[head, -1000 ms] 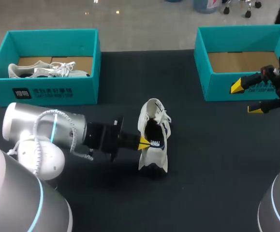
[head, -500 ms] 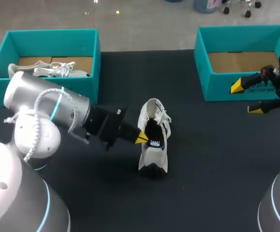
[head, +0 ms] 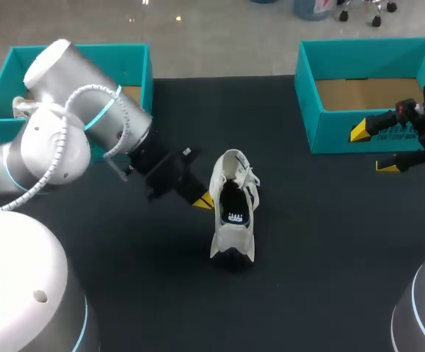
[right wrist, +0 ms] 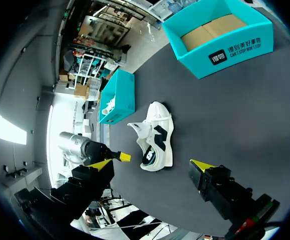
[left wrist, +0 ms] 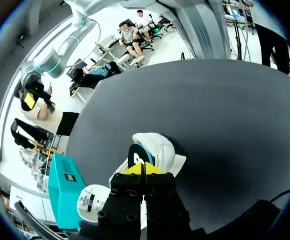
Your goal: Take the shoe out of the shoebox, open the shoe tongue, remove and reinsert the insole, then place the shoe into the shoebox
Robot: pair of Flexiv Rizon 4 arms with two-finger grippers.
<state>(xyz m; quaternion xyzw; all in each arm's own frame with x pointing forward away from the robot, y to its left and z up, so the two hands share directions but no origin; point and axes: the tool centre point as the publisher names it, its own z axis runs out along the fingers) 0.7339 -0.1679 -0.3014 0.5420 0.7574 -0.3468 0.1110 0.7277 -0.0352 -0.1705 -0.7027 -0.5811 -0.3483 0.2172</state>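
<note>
Just ahead of my closed, empty left pincer [head: 202, 199] stands the shoe [head: 233, 213]; probably insole removal comes now, needing it opened.

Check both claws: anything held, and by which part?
Nothing is held. The left claw is shut just beside the shoe, apart from it; the right claw hangs open and empty.

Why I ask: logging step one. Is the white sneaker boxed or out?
Out: the white sneaker stands on the black table, between the left teal shoebox and right teal shoebox.
</note>
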